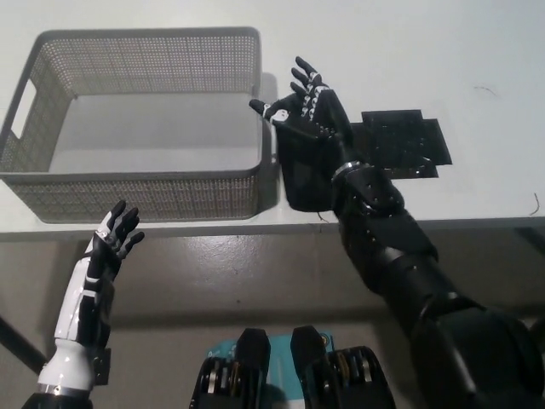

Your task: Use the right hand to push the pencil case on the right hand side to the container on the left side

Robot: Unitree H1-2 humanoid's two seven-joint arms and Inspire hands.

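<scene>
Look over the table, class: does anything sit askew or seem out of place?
Slightly. The black pencil case lies tilted beside the grey basket, not squared to it, under the open right hand. Nothing is spilled or visibly damaged. The left hand is held in the air by the table edge.

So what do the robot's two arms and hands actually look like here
They don't match. The left hand has black fingers with pale segments, on a slim white forearm with dark panels and a black block near its lower end. The right hand is black with small white marks on its fingers, on a much bulkier glossy black arm with a pale ring at the wrist. No loose cables show.
</scene>
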